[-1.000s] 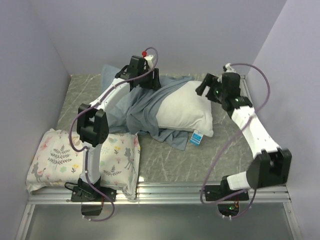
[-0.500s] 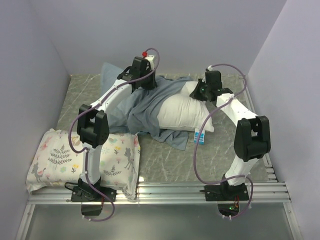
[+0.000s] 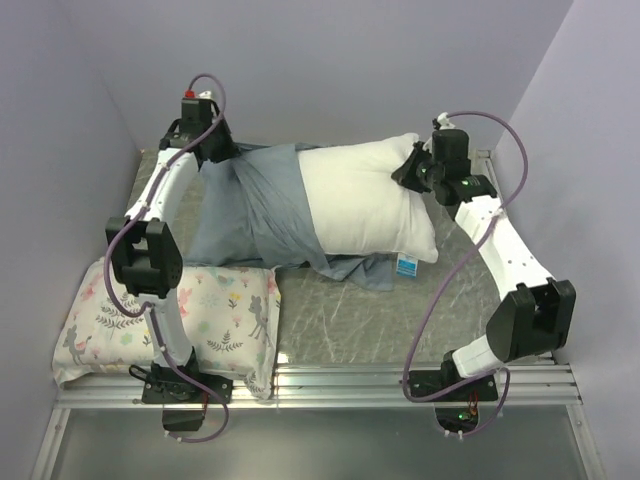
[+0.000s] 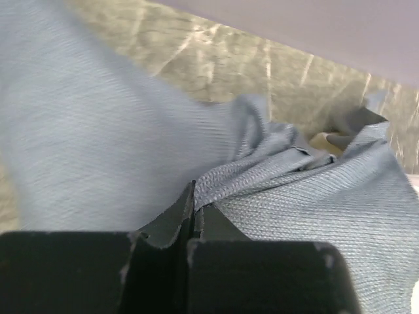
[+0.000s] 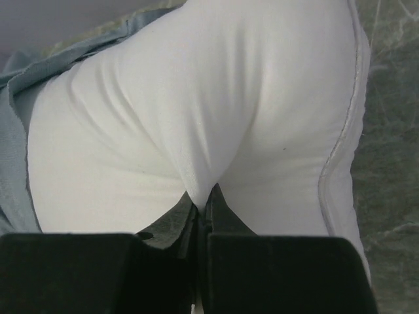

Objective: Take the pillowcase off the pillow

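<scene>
The plain white pillow [image 3: 365,200] lies at the back middle of the table, its small blue-and-white tag [image 3: 405,266] at the near edge. The slate blue-grey pillowcase [image 3: 255,205] is bunched over its left end and spreads out to the left. My left gripper [image 3: 208,160] is shut on a fold of the pillowcase [image 4: 288,196] at the back left and holds it up. My right gripper [image 3: 410,172] is shut on a pinch of the pillow's [image 5: 196,111] white fabric at its right end. Pillowcase cloth [image 5: 10,163] shows at the left of the right wrist view.
A smaller white floral deer-print pillow [image 3: 170,320] lies at the near left by the left arm's base. Lilac walls close in the back and both sides. The grey marbled table [image 3: 350,320] shows in front of the pillow, with a metal rail [image 3: 400,380] along the near edge.
Both grippers have shut, the left on the pillowcase and the right on the pillow. The left arm has pulled the cloth to the back left, baring more pillow; the right end has risen.
</scene>
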Tool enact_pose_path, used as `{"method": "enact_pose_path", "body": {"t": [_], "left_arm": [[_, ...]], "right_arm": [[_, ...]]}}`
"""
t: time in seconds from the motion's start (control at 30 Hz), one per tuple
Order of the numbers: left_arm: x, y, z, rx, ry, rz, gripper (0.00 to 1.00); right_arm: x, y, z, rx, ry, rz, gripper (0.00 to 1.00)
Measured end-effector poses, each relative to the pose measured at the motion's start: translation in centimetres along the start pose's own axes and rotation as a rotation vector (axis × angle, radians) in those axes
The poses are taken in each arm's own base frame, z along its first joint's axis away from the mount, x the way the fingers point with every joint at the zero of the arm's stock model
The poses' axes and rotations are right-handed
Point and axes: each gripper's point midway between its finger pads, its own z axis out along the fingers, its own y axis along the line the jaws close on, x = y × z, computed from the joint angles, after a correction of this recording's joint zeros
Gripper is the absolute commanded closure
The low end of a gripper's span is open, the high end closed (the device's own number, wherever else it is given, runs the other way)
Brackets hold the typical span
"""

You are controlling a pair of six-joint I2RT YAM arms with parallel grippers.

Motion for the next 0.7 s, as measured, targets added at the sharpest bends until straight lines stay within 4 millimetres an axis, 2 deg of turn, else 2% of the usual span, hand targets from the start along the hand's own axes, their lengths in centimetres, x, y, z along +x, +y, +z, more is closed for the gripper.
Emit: {"method": "enact_pose_path", "body": {"t": [0.07, 0.13, 0.27, 0.37, 0.47, 0.5, 0.57, 0.6, 0.67, 0.7], "left_arm": [[-0.6, 1.6, -0.4, -0.028, -0.001, -0.041, 1.0], [-0.6, 2.0, -0.5, -0.032, 0.003, -0.061, 1.0], [-0.1, 2.4, -0.5, -0.013, 0.03, -0.104, 1.0], [0.1, 2.0, -0.8, 0.037, 0.061, -0.123, 0.9], [0.1, 1.6, -0.8, 0.05, 0.059, -0.106, 0.78], [0.0, 1.4, -0.8, 0.052, 0.057, -0.094, 0.64], [-0.1, 0.9, -0.9, 0.057, 0.048, -0.062, 0.47], [-0.3, 0.6, -0.9, 0.057, 0.04, -0.046, 0.34], [-0.2, -0.8, -1.1, 0.057, 0.022, -0.003, 0.26], [-0.1, -1.5, -1.3, 0.054, 0.014, 0.016, 0.23]], "right_arm": [[-0.7, 0.2, -0.9, -0.012, -0.019, 0.003, 1.0], [-1.3, -0.1, -1.4, -0.009, -0.032, 0.009, 1.0], [-2.1, -2.4, -2.1, 0.031, -0.039, 0.044, 1.0], [-2.4, -3.7, -2.6, 0.046, -0.04, 0.066, 1.0], [-1.9, -4.6, -2.5, 0.064, -0.038, 0.075, 1.0], [-1.5, -5.1, -2.3, 0.075, -0.034, 0.081, 1.0], [-0.5, -6.5, -1.9, 0.11, -0.019, 0.093, 1.0], [-0.1, -7.1, -1.8, 0.127, -0.013, 0.098, 1.0], [0.4, -8.4, -1.6, 0.165, -0.007, 0.109, 0.93], [0.5, -8.9, -1.6, 0.182, -0.009, 0.114, 0.81]]}}
